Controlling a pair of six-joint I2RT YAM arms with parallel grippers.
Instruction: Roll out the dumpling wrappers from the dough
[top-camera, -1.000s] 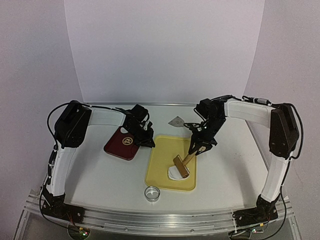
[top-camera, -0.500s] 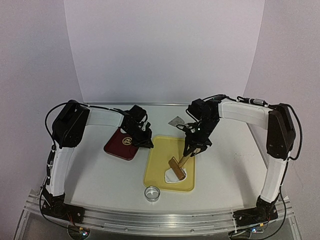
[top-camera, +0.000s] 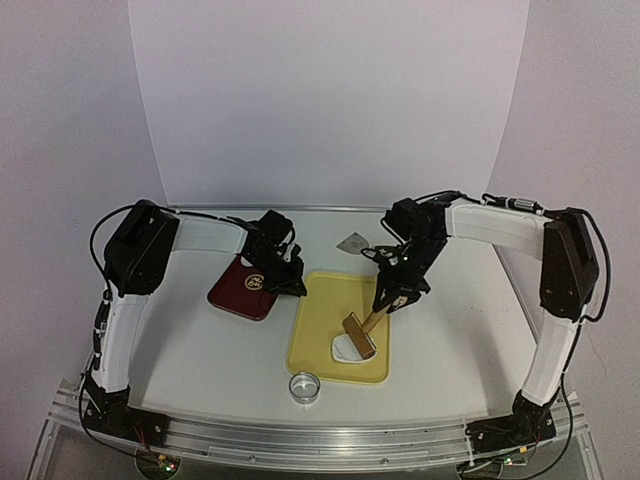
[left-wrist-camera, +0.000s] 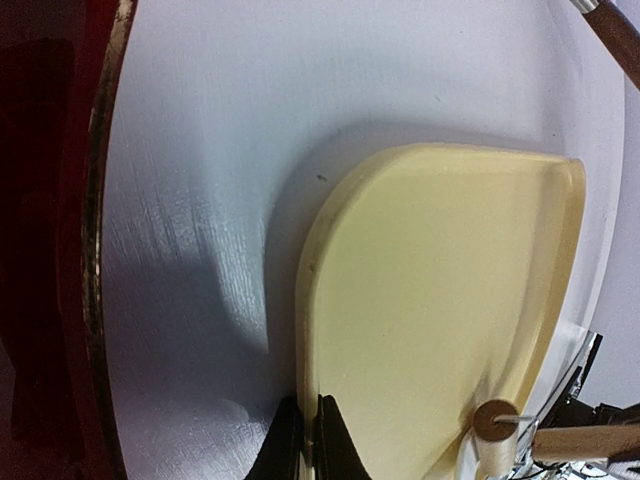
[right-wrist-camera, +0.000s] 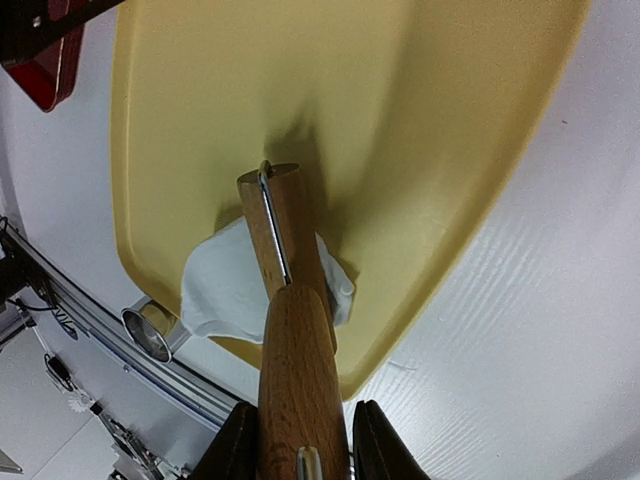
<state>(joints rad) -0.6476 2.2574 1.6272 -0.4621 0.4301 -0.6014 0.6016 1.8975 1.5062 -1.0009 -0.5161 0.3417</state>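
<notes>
Roller (top-camera: 358, 335) rightward on dough (top-camera: 343, 347), probable cutter (top-camera: 304, 387) near

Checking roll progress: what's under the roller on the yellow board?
Flattened white dough lies under the roller, showing on both sides, on the yellow board. The strip directly beneath the roller is covered; its state can't be seen.

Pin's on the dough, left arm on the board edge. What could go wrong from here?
1. The dough lies close to the yellow board's near rim; a stroke of the rolling pin could push it over the edge.
2. The left gripper pinches only the board's edge, so the board may pivot under the push.
3. The right gripper holds the pin by its handle; soft dough may stick to the roller and lift.
</notes>
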